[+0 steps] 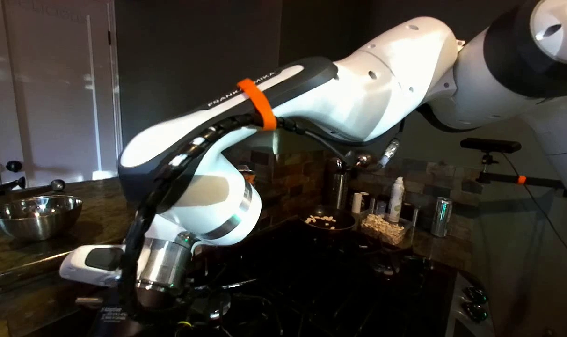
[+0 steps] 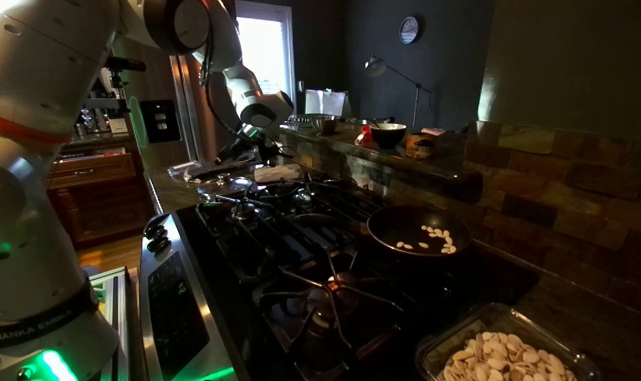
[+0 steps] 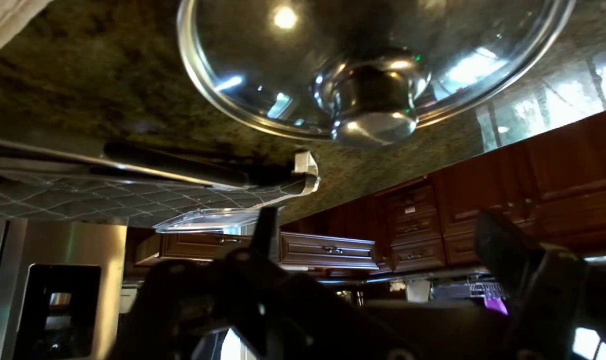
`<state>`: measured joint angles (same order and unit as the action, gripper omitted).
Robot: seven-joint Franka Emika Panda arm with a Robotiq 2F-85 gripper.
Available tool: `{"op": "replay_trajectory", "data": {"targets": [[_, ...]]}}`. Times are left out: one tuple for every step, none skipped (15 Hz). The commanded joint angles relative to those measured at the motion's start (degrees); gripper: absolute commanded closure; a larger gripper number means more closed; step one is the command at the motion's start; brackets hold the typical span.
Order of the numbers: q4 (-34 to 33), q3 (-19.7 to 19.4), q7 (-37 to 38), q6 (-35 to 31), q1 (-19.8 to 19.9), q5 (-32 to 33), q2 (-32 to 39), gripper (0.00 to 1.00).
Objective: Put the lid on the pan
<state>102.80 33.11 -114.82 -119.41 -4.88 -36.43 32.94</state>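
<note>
At wrist view's top, lid [image 3: 363, 47] cropped.

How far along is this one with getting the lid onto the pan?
Done: nothing visible yet; the pan sits uncovered on the stove, seeds showing.
In hand: the gripper holds nothing, open near the lid, likely for a grasp.
Left: pick the lid off the counter, carry it over and cover the pan.

"FRANKA EMIKA" on arm base [image 2: 40, 324]; "FRANKA", "MIKA" on forearm [image 1: 220, 106]; "Adaptive" on label [image 1: 112, 314] of tool [image 3: 380, 235].
</note>
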Motion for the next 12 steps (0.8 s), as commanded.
{"op": "replay_trajectory", "data": {"targets": [[-3.17, -4.64, 7.02, 3.06, -4.76, -0.86, 2.56, 0.00], [-3.41, -5.36, 9.10, 3.21, -6.05, -0.09, 2.49, 0.00], [-3.05, -6.40, 12.52, 1.85, -8.02, 1.19, 1.59, 0.00], [-3.05, -7.17, 15.59, 1.42, -9.61, 2.45, 1.08, 0.00], [-3.02, -7.58, 17.63, 1.88, -11.09, 4.36, 0.40, 0.00], [-3.37, -7.74, 19.59, 2.37, -12.08, 5.81, 0.28, 0.00], [-3.82, -7.91, 20.92, 3.57, -12.60, 7.75, 0.30, 0.00], [-4.26, -8.22, 22.28, 5.26, -13.10, 10.57, 0.15, 0.00], [-3.62, -7.01, 19.54, 4.40, -11.76, 9.92, -0.29, 0.00], [-3.97, -6.24, 19.68, 2.81, -11.78, 8.25, 1.03, 0.00], [-4.06, -6.17, 19.67, 2.81, -11.90, 8.37, 0.93, 0.00], [-4.10, -6.18, 19.67, 2.81, -11.87, 8.37, 0.94, 0.00]]}}
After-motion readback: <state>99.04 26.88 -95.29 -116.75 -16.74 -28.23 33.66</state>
